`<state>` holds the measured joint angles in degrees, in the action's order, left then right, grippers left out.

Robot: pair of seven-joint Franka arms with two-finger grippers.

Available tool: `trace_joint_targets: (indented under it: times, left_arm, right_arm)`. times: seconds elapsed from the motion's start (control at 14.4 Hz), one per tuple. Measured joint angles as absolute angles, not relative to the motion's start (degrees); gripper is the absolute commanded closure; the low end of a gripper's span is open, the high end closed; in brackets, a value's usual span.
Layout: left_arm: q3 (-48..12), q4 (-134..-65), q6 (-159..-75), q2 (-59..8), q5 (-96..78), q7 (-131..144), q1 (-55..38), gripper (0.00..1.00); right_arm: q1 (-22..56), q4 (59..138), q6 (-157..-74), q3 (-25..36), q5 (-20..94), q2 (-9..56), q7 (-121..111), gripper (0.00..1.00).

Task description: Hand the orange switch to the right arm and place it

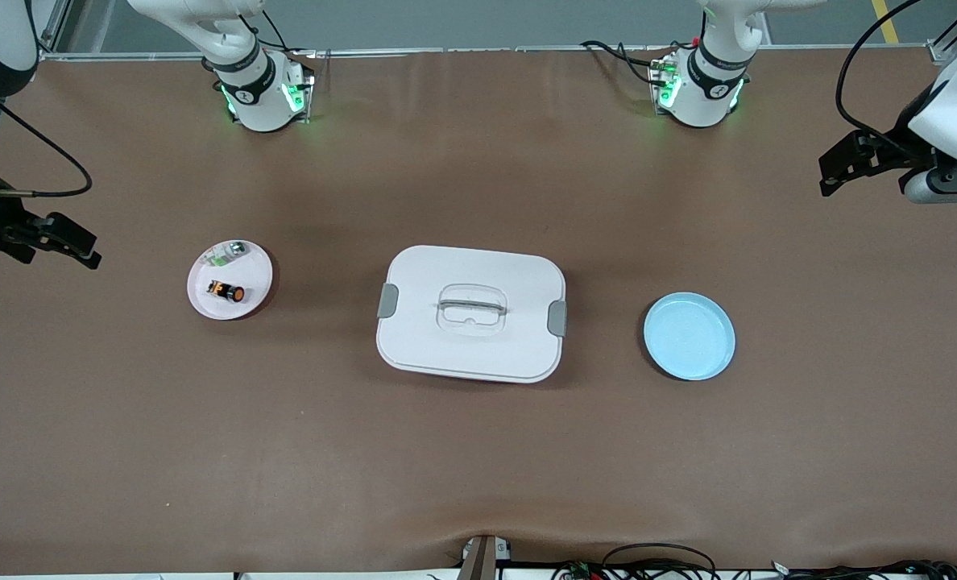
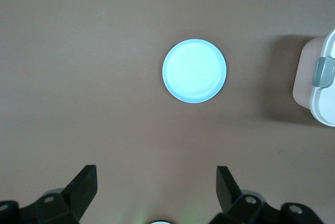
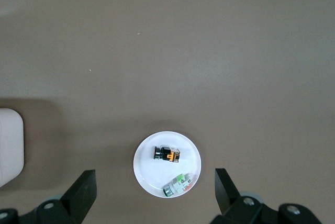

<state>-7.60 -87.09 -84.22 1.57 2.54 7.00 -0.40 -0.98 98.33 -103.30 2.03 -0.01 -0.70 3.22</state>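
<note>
You have the small black cylindrical orange switch (image 1: 227, 292) lying on its side on the round white plastic plate (image 1: 254, 263) toward the right arm's end of the counter (image 1: 478, 451). Its round orange button face points toward about four o'clock in the front view, and an orange-tan block shows at its other end, toward ten o'clock. In the right wrist view the orange switch (image 3: 167, 154) shows a black body with the orange part at one end. Just beside it on the same plate, at about one o'clock in the front view and farther from the front camera, lies a small white-and-green piece (image 1: 229, 253), apart from the switch.

The counter is covered in a plain brown matte sheet with faint creases along its near edge. At its middle sits a white rectangular lidded box with grey side latches and a clear handle (image 1: 470, 312). At three o'clock from the box rests an empty-looking pale blue round dish (image 1: 689, 336). Black cables run along the counter's edges.

Your right gripper (image 1: 64, 239) hangs spread wide over the right arm's end of the counter, holding nothing. Your left gripper (image 1: 849, 163) hangs equally wide over the left arm's end, also empty.
</note>
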Motion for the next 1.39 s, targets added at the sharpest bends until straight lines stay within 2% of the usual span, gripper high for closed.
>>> trace_joint_targets:
  times: [1.18,1.39]
  left_arm:
    - [-7.67,-86.72,-83.67,1.57,2.54,6.99,-0.60,0.00]
    - [-7.68,-86.71,-83.64,1.57,2.54,6.99,-0.60,0.00]
  right_arm:
    - [-1.35,97.94,-102.52,2.48,0.01,-0.70,-0.19,0.00]
    - [-2.81,96.13,-99.85,1.42,0.01,-0.69,-0.36,0.00]
